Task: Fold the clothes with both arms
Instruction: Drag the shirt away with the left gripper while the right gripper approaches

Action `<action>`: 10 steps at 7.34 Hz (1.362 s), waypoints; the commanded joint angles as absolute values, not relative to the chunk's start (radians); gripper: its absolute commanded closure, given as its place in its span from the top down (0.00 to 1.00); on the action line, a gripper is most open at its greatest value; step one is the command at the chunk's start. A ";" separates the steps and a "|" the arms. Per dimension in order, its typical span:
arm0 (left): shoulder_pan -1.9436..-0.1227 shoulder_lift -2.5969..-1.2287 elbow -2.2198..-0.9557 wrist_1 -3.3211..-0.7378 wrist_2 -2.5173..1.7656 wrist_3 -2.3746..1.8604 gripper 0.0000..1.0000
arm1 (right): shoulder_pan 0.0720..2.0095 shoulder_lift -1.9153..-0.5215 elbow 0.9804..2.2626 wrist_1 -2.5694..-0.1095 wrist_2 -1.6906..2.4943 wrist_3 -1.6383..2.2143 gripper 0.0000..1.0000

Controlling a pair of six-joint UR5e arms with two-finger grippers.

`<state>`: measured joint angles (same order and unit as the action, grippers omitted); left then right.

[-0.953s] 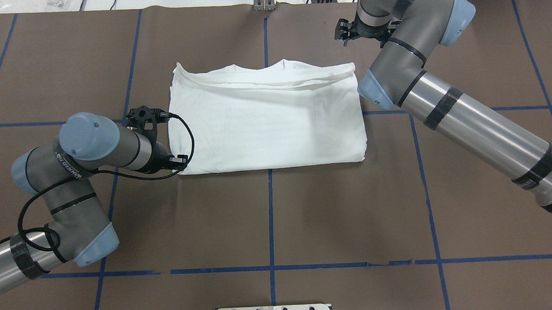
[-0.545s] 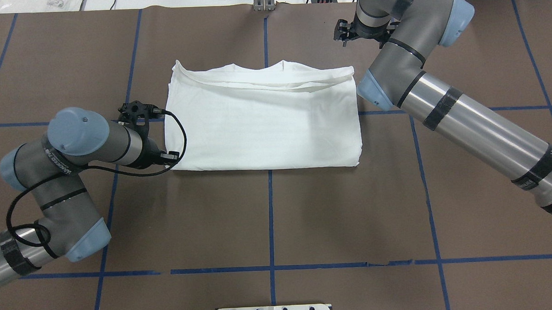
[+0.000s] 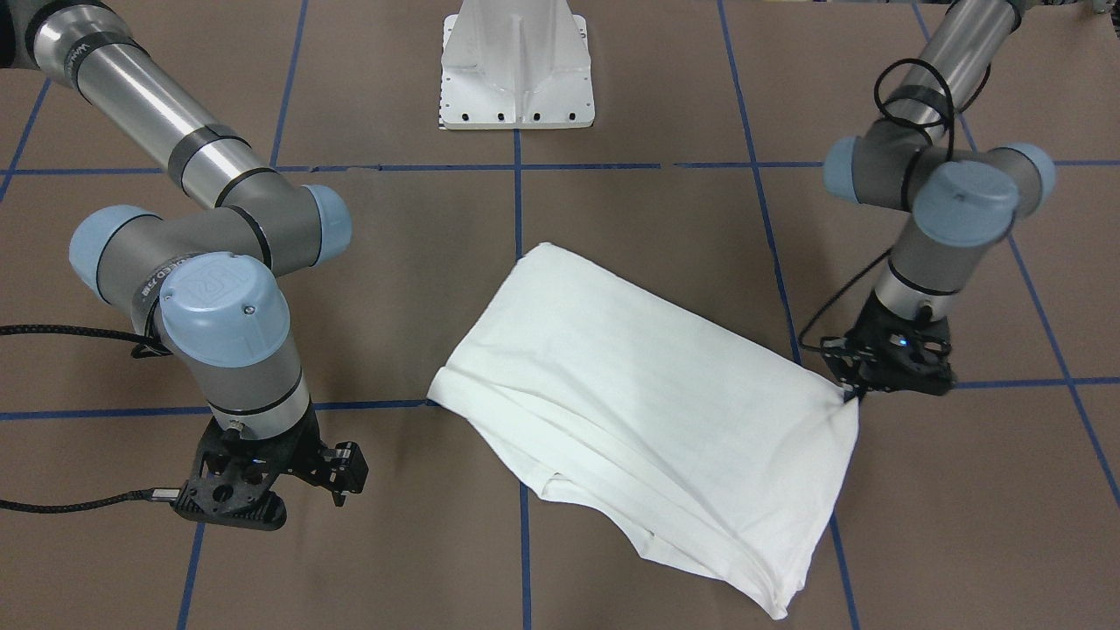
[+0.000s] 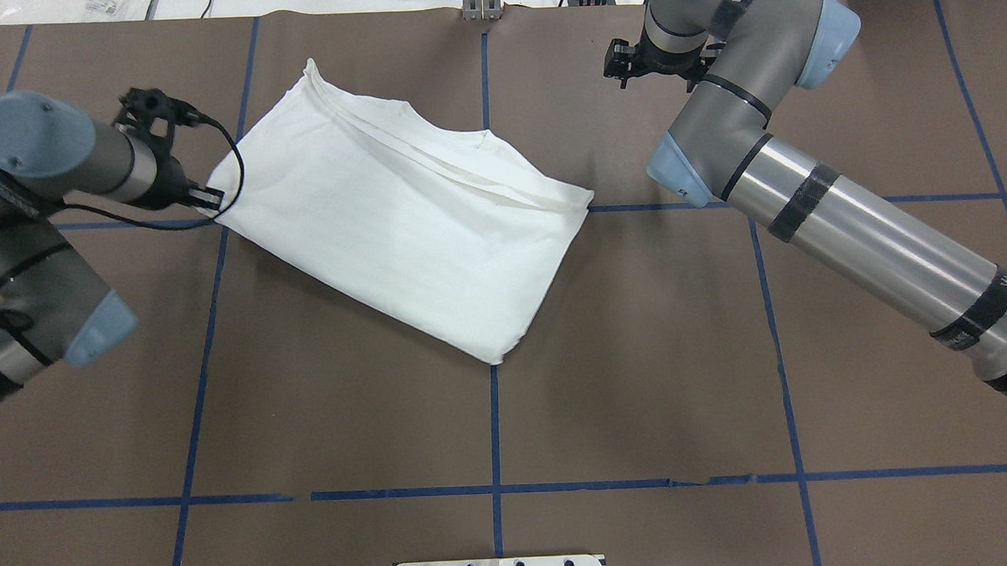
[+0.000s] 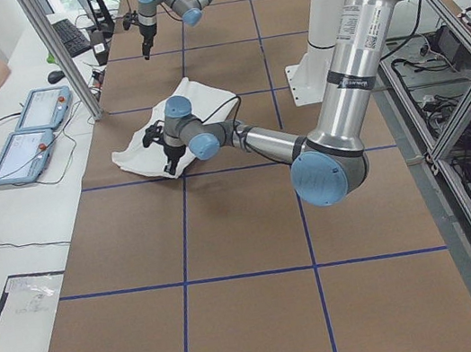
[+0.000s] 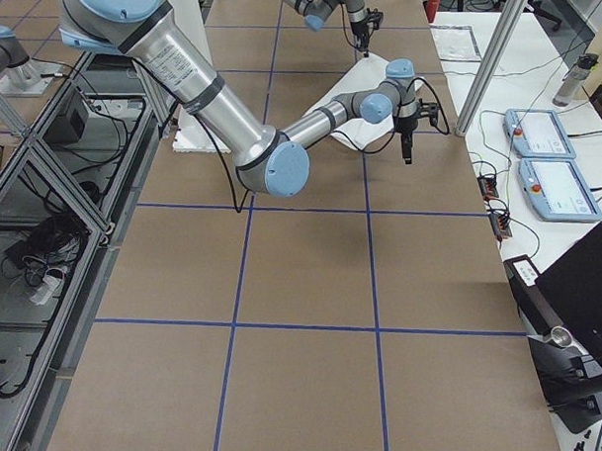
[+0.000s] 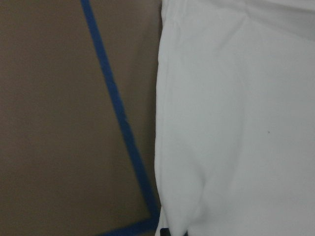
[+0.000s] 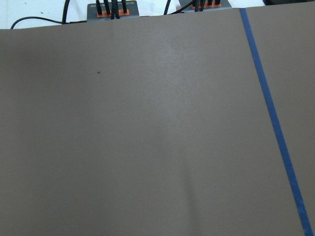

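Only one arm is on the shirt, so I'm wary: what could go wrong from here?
1. The left end effector pinches just one corner of the T-shirt; a pull may spill its loose folded layers.
2. The right end effector hangs over bare table, apart from the T-shirt, so nothing steadies the far side.

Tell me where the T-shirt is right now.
Overhead view: the T-shirt lies skewed, mostly left of centre, one corner at the left gripper.

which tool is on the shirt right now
The left tool, pinching the white shirt at its corner; the right tool hangs over the brown table, apart from it.
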<state>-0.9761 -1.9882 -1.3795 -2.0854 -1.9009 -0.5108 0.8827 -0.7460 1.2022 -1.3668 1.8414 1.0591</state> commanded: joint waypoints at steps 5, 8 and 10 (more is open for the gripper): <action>-1.054 -2.221 -1.022 -2.218 -1.896 -0.420 1.00 | 0.731 -0.695 1.212 -1.236 1.821 1.351 1.00; -1.055 -2.211 -1.046 -2.220 -1.905 -0.426 1.00 | 0.637 -0.556 1.090 -1.233 1.700 1.459 1.00; -1.057 -2.188 -1.081 -2.220 -1.907 -0.429 1.00 | 0.604 -0.505 0.929 -1.040 1.623 1.459 0.97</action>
<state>-1.0557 -2.1987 -1.0630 -2.2194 -1.9059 -0.4278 0.6247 -0.5382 1.0316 -1.1623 1.6689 1.4535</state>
